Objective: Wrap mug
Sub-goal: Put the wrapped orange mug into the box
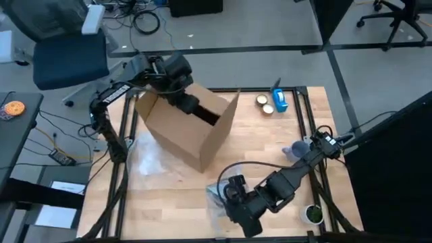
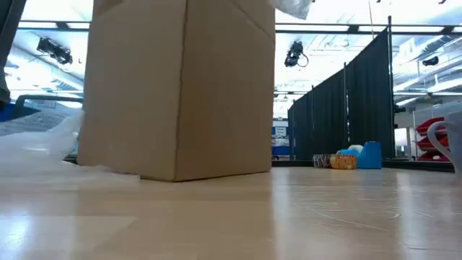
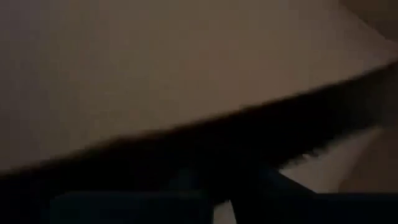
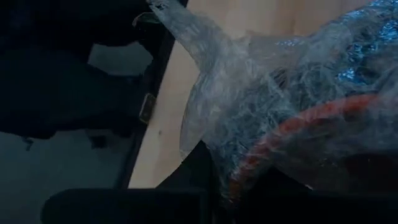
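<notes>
while the right arm is reaching low along the desk's near edge, these lines are holding:

mug and right claw: the mug is showing as a red rim under clear crinkled plastic wrap, sitting right against the right claw; the wrist view is pressing so close that i cannot tell whether the fingers are apart or clamped on it.

mug place: it is lying near the desk's front edge, roughly mid-width, inside the bundle of wrap under that claw.

left claw: the left claw is dipping into the open cardboard box; its wrist view is showing only dim brown wall, so i cannot tell how its fingers are standing.

surroundings: another sheet of clear plastic is lying on the desk just left of the box; a blue object and two small round things are sitting near the far edge; a green-topped round item is resting at the front right corner.

obstruction: the box is standing under the left claw, well apart from the mug.

mug heading: the rim is curving diagonally across the wrist view; its long axis is staying unclear under the wrap.
</notes>
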Controlling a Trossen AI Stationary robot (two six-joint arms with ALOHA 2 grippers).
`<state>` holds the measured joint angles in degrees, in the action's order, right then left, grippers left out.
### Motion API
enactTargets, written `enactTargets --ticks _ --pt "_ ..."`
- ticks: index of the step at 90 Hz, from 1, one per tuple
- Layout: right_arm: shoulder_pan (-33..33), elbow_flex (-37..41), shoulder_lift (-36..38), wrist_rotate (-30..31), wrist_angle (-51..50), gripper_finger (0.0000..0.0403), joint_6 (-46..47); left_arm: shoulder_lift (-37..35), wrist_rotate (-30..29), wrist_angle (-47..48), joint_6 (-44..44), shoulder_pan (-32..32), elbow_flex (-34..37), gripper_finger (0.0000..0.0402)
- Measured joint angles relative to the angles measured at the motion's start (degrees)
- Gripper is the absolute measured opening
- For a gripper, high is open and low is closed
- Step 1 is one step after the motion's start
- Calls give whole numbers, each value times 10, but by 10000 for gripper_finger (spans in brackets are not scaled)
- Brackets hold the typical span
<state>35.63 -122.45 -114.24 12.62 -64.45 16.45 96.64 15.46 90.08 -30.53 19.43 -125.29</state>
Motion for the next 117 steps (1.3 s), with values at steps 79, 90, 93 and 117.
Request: enactTargets --ticks 79,90,93,117 --pt "-58 -120 119 -1 320 4 -397 -15 66 1 73 -130 -8 5" --pt "-91 -120 141 68 289 4 -363 -15 67 0 87 -164 -50 5" --pt "-101 -119 146 88 274 4 -349 -15 64 -1 87 -175 -65 5" --pt "-163 -103 150 102 170 4 -238 -53 0 -36 42 -258 -82 5"
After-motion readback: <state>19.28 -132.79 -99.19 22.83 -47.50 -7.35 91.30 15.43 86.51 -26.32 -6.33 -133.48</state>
